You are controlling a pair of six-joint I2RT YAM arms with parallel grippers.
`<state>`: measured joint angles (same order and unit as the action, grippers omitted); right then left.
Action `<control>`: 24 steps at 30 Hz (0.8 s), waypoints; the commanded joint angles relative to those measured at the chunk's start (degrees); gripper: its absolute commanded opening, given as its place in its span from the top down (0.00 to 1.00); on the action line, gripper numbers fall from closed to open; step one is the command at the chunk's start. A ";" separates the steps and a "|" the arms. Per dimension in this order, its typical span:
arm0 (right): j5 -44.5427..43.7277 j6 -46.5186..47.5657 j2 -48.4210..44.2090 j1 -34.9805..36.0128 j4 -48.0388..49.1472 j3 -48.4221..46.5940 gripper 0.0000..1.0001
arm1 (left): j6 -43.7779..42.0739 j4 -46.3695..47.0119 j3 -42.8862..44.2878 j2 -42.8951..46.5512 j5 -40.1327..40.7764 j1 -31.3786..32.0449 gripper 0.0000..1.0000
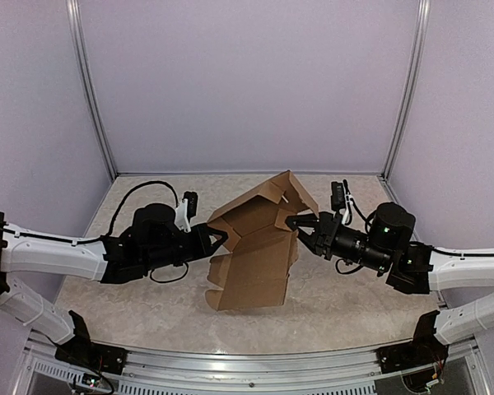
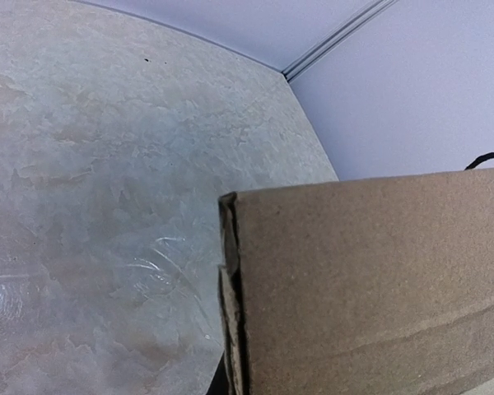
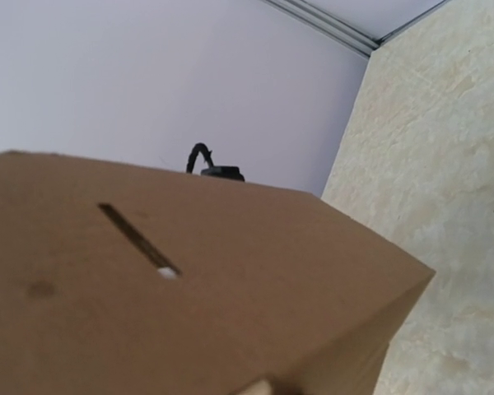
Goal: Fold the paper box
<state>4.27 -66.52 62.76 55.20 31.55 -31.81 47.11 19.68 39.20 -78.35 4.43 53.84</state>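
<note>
Enclosure walls (image 1: 247, 82): plain pale lilac panels behind and to the outer side of each gripper, joined at the back corners by aluminium posts (image 1: 90, 90).
Table top (image 1: 148, 304): light, mottled stone-look surface beneath both grippers; a patch of glare shows in the left wrist view.
Front rail (image 1: 247, 362): metal profile along the near edge, in front of the grippers, carrying both arm bases.
Paper box (image 1: 255, 255): plain brown cardboard, partly folded, walls raised and a flap standing up at the far side; it sits directly between the two grippers, its near end hanging down.
Left gripper (image 1: 221, 238): pointing right, tips meeting the box's left wall; jaws closed, pinching that cardboard wall. Its wrist view is filled at lower right by a cardboard panel with a doubled edge.
Right gripper (image 1: 299, 228): pointing left, tips at the box's right edge, one finger either side of it; whether it has clamped the card cannot be told.
Cable (image 1: 144, 185): black loop above the left wrist, well behind its gripper.
Slot (image 3: 138, 239): narrow cut in the panel close before the right gripper.
</note>
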 commanded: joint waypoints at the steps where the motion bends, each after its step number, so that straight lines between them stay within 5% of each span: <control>1: -0.29 0.57 -1.32 -0.14 -0.61 0.92 0.65 | -1.41 0.54 -0.22 0.51 -0.38 0.82 1.00; 15: -6.11 13.41 -20.59 -0.18 -24.55 5.58 0.48 | -1.68 -2.93 -0.21 3.31 3.71 0.30 1.00; 24: 3.32 17.31 -22.74 -0.08 -28.63 3.44 0.46 | -5.15 -14.20 2.97 4.21 13.75 0.25 1.00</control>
<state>2.57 -51.88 38.96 55.20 6.15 -27.00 44.27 11.99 39.81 -75.42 11.90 54.35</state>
